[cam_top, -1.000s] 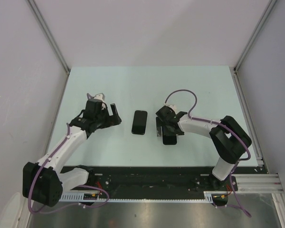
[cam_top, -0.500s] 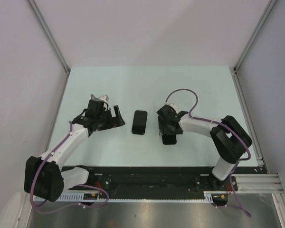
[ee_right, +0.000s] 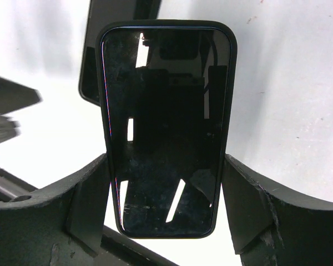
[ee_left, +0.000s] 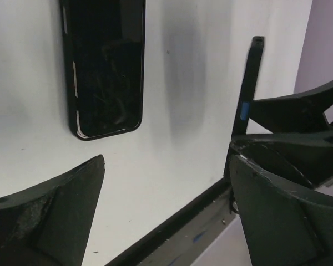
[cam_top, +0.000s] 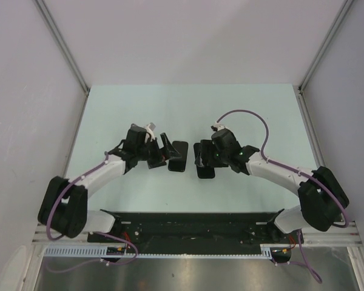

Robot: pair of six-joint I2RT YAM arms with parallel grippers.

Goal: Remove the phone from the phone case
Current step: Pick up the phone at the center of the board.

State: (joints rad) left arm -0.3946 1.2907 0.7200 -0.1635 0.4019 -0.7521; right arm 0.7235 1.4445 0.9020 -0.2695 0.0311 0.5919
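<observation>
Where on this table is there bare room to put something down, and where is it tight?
Free: the far strip of table along the back wall, and the near patch between both arms and the base rail. Crowded: the centre, where the open left gripper and the right gripper, gripping the cased phone, flank a second phone lying flat.

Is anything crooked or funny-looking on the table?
Nothing broken or spilled. The right gripper pinches the glossy black phone in its thin black case by its sides, seemingly lifted; another dark phone lies flat nearby.
</observation>
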